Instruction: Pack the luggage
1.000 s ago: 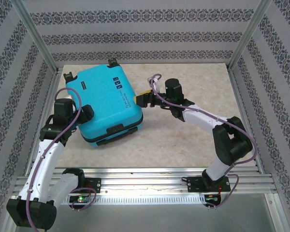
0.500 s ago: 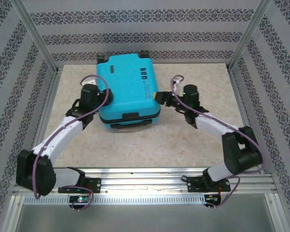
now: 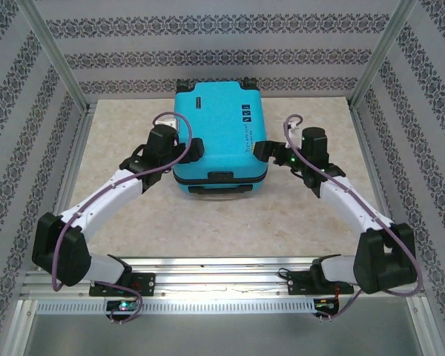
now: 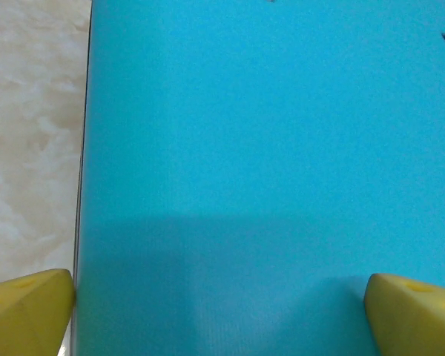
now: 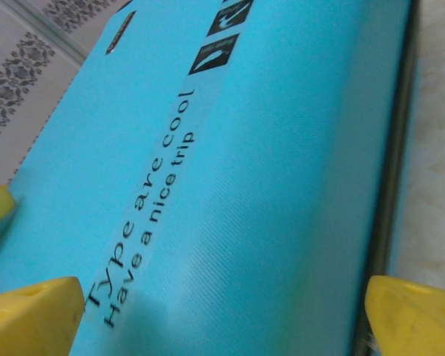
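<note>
The luggage [image 3: 219, 133] is a turquoise hard-shell suitcase lying closed and flat at the back middle of the table, wheels toward the back wall and black handle [image 3: 221, 179] toward me. My left gripper [image 3: 184, 150] is open against its left side. In the left wrist view the plain blue shell [image 4: 267, 148] spans the space between the yellow fingertips [image 4: 30, 311]. My right gripper [image 3: 262, 152] is open against its right side. The right wrist view looks along the printed shell [image 5: 208, 185] and the dark seam [image 5: 389, 170], with yellow fingertips [image 5: 411, 315] wide apart.
Patterned walls [image 3: 208, 52] close in the table on three sides, with metal posts [image 3: 55, 55] at the corners. The suitcase's back end sits close to the rear wall. A metal rail [image 3: 222, 271] runs along the near edge. Beige tabletop [image 3: 222, 222] lies in front of the suitcase.
The suitcase has slid from the left side to the back middle and turned square to the walls. Both arms have swung along with it, one at each side.
</note>
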You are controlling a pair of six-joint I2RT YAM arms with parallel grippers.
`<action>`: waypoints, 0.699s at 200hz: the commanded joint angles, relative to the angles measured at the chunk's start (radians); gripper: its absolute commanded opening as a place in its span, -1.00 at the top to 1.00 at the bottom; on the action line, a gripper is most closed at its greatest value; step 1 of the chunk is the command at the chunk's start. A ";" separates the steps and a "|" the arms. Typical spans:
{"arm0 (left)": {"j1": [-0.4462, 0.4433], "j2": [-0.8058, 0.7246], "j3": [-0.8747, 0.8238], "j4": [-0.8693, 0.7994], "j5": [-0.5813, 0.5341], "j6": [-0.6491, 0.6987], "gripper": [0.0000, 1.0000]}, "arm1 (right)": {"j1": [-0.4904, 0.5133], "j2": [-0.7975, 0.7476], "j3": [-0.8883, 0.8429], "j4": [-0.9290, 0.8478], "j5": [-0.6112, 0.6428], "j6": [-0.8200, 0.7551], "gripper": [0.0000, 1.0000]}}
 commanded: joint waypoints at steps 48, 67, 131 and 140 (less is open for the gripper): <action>0.329 -0.193 -0.161 0.081 -0.151 0.367 -0.99 | -0.121 -0.284 -0.199 -0.003 0.653 -0.147 -0.96; 0.341 -0.215 -0.381 0.408 -0.188 0.511 -0.99 | -0.125 -0.304 -0.358 0.253 0.686 -0.301 -0.96; 0.448 0.139 -0.680 1.047 -0.071 0.413 -0.99 | -0.234 0.032 -0.415 0.616 0.515 -0.313 -0.96; 0.448 0.226 -0.738 1.260 0.006 0.450 -0.99 | -0.242 0.078 -0.386 0.572 0.459 -0.328 -0.96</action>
